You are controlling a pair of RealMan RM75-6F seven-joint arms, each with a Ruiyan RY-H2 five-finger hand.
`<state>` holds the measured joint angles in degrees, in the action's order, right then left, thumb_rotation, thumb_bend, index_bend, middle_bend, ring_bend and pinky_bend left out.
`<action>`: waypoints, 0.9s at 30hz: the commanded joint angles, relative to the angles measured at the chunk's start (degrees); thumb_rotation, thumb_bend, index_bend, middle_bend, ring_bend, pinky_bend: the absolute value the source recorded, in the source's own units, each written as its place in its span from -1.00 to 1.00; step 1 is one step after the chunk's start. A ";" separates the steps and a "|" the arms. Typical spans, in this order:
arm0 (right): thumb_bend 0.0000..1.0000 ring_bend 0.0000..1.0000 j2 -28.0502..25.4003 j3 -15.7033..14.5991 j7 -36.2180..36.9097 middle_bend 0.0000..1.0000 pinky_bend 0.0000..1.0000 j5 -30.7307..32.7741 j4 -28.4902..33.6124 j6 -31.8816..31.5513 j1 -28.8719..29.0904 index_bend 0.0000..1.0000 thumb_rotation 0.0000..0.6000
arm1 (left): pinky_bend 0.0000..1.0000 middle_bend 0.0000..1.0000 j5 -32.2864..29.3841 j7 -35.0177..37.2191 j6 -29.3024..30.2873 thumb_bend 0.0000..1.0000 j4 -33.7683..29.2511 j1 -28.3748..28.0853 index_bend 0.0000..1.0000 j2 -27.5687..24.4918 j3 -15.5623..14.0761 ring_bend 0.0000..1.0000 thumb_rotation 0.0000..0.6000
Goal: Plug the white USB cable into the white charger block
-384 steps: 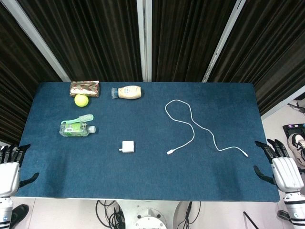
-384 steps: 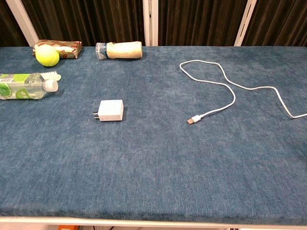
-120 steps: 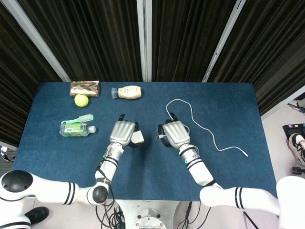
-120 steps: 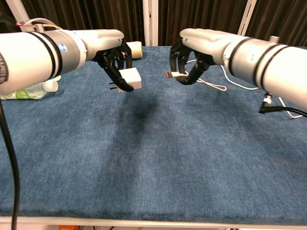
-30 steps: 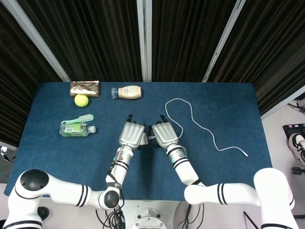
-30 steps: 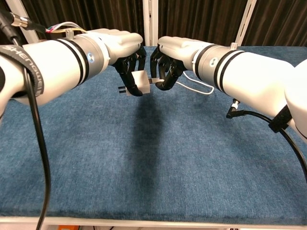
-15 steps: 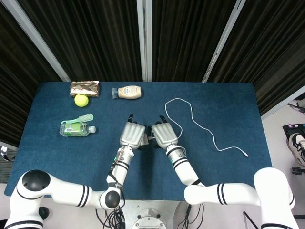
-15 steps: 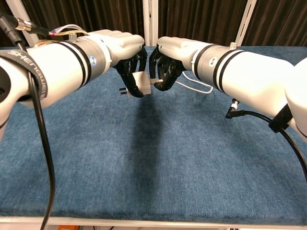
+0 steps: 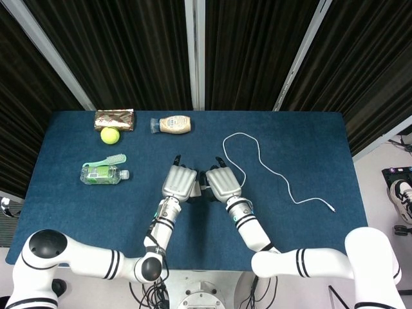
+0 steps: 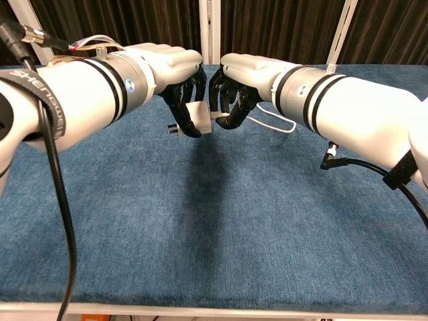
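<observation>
Two hands meet above the middle of the blue worktop (image 9: 302, 244), raised clear of its surface. The left hand (image 9: 179, 182) grips the one white charger block (image 10: 198, 115), its dark fingers (image 10: 182, 114) curled around the body and the metal prongs pointing toward the left edge. The right hand (image 9: 223, 183) faces it knuckle to knuckle, fingers curled in around the plug end of the one white USB cable (image 9: 273, 168). In the chest view the plug sits right at the block's face; whether it is seated in the port cannot be told, since the fingers hide the joint.

From the right hand the cable runs back in a loop toward the far edge, then snakes across the right half of the worktop, and its small free connector lies near the right edge.

Five other items lie in the far left corner area. One foil-wrapped packet (image 9: 114, 118) sits nearest the far edge, with one yellow-green tennis ball (image 9: 109, 135) just in front of it. One mayonnaise bottle (image 9: 171, 124) lies on its side to their right. Nearer the left edge, one green brush (image 9: 111, 160) lies just beside one clear water bottle (image 9: 103, 174) with a green label, also on its side.
</observation>
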<state>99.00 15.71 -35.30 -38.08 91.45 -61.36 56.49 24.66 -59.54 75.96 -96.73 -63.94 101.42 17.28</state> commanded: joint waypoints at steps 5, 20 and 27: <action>-0.44 -0.45 -0.39 -0.36 0.70 -0.04 -1.00 -1.29 0.20 -0.39 -0.65 -0.15 1.00 | -0.83 0.04 0.29 -0.30 0.13 -0.57 -0.47 0.02 0.07 -0.16 -0.08 -0.25 0.77; -0.35 -0.44 -0.46 -0.49 1.00 -0.04 -1.00 -2.46 0.26 -1.27 -1.58 0.12 1.00 | -0.83 0.04 0.44 -1.01 0.42 -0.57 -0.99 -0.04 0.07 -0.16 -0.10 -0.25 0.77; -0.35 -0.44 0.02 -0.43 1.13 -0.04 -1.00 -2.70 -0.20 -1.20 -1.73 0.13 1.00 | -0.83 0.04 0.23 -1.04 0.26 -0.57 -0.67 -0.01 0.07 -0.02 -0.06 -0.25 0.77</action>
<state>99.00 15.29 -34.18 -40.77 91.26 -62.58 54.77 24.90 -60.59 76.23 -97.42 -63.96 101.39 17.22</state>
